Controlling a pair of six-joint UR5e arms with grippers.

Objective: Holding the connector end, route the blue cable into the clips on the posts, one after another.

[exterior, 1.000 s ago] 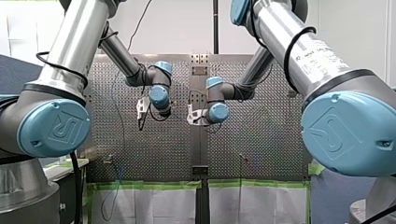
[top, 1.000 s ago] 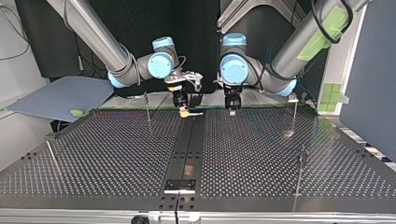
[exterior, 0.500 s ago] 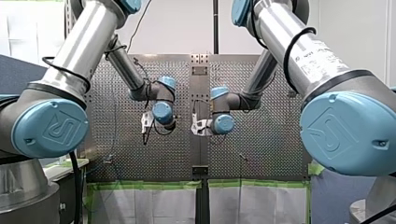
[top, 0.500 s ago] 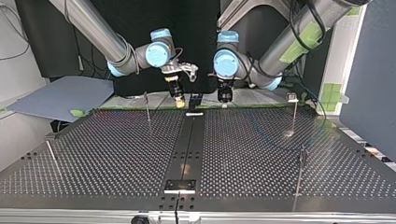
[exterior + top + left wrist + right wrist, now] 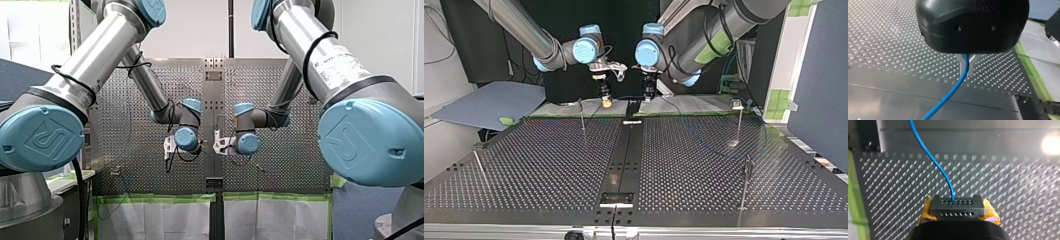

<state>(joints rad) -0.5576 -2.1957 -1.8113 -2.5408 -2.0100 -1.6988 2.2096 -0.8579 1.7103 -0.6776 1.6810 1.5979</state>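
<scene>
Connector (image 5: 957, 205): a small grey block with 2 rows of holes, clamped between the yellow pads of my right pincer (image 5: 958, 213). It looks rigid and light, and I judge it the right place to hold.
Blue cable (image 5: 933, 161): it leaves the connector's upper row of holes and curves away over the surface. It is thin and limp with a smooth sheath, so it will probably follow the connector only under slight tension. A sharp bend at the block could kink it.
Left pincer (image 5: 966, 65): the metal fingers are drawn close around the cable, which runs out from between them. I judge this a guiding hold further along the cable.
Place: in the top view both pincers hang above the arm-side edge, either side of the dark middle strip (image 5: 624, 155), near each other but apart.
Edge: green tape (image 5: 1034, 75) lies just beside the left pincer, so there is little room that way.
Surface (image 5: 549, 165): perforated metal with open room across the middle.
Post 1 (image 5: 582, 114): thin and upright, near my right pincer.
Post 2 (image 5: 739, 122): carries a clip on top, at the top view's right.
Post 3 (image 5: 477, 165) and post 4 (image 5: 746, 182): farthest from the arms, well apart.
Clips: I cannot tell whether any holds cable.
Risk: the slack could snag a thin post.
</scene>
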